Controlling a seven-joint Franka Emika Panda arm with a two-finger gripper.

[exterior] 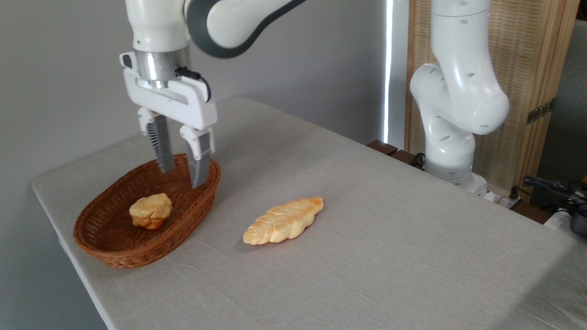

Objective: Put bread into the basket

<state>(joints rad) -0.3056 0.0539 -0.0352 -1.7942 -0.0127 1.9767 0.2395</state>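
Altogether two baked pieces show on the bench (367,238): one bread (150,210), a lumpy golden-orange bun, and one longer braided loaf (283,221). One basket (114,250) of reddish-brown wicker stands near the bench's left end, and one white arm reaches over it. The bread lies inside the basket, on its floor toward the middle. The pincer (182,176) hangs above the basket's far end with its two fingers spread and nothing between them; their tips stand about level with the far rim. The bread sits below and to the left of those tips, apart from them. The braided loaf lies on the cloth to the right of the basket, clear of it.
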